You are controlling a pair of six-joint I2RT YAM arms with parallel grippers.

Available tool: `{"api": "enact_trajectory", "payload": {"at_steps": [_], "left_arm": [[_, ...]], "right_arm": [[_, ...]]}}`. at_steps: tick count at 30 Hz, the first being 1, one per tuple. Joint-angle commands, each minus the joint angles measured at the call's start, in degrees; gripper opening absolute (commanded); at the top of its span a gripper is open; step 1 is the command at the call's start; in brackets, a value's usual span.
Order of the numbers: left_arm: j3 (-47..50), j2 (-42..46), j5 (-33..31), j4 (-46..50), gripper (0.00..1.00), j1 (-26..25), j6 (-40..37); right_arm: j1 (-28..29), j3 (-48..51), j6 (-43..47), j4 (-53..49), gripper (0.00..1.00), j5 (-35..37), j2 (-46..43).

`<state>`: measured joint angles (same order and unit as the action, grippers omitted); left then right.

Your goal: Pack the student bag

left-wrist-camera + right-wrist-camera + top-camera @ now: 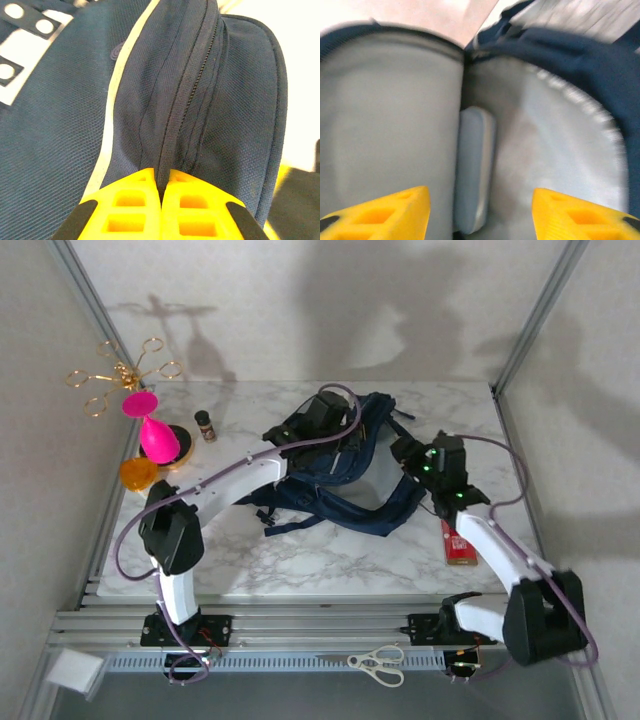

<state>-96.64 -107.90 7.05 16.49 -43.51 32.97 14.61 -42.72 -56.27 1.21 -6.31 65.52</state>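
Two yellow fingers (131, 202) of my left gripper (161, 181) are pinched tight together on a fold of blue cloth, right by the zipper (192, 90) of the student bag (60, 130). I think I hold it this way to lift the cloth and pull the bag's mouth wide. My right gripper (479, 197) has its fingers (395, 210) partly open with nothing in them, and it hangs just over the soft grey inside of the bag. A flat grey thing (475, 170) sits down in there, but I cannot tell what it is. From above, the bag lies in the middle of the table (300, 560) and reaches toward the far edge. A red packet (459, 542) lies near the right edge, close by my right arm, so maybe it goes in next. A pink toy (152, 435) and a small brown bottle (205, 425) stand by the far left corner, well apart from the bag.
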Motion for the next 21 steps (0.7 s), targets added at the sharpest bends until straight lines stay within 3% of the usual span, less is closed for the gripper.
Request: {"api": "enact_trajectory", "payload": {"at_steps": [1,6,7,9,11,13,17,21], "left_arm": [[-2.69,-5.04,1.85,-4.97,0.00,-1.70,1.56],[-7.71,-12.11,6.78,-8.43,0.00,-2.10,3.70],[-8.12,-12.22,6.84,-8.15,0.05,-2.06,3.39],[-6.24,-10.23,8.40,-9.03,0.23,-1.71,2.81],[-1.13,-5.40,11.30,-11.38,0.39,-0.78,3.06],[7.10,2.19,13.36,-15.08,0.47,0.42,2.98],[22.03,15.29,9.91,-19.28,0.51,4.58,5.35],[30.20,22.57,6.53,-15.00,0.52,8.00,3.33]], "right_arm": [[-1.34,-2.92,8.05,-15.89,0.60,6.57,-3.71],[-2.67,-10.49,14.08,-23.44,0.59,5.43,-1.82],[-2.65,-11.62,15.27,-24.50,0.59,4.46,-1.46],[-2.01,-13.48,17.73,-26.66,0.59,3.11,-1.10],[-0.04,-15.38,19.73,-30.19,0.59,2.79,-0.88],[3.65,-17.42,20.10,-34.31,0.59,4.71,-0.42],[12.12,-15.66,16.05,-35.22,0.58,6.48,0.76],[22.19,-11.48,8.88,-31.13,0.57,8.41,4.37]]}}
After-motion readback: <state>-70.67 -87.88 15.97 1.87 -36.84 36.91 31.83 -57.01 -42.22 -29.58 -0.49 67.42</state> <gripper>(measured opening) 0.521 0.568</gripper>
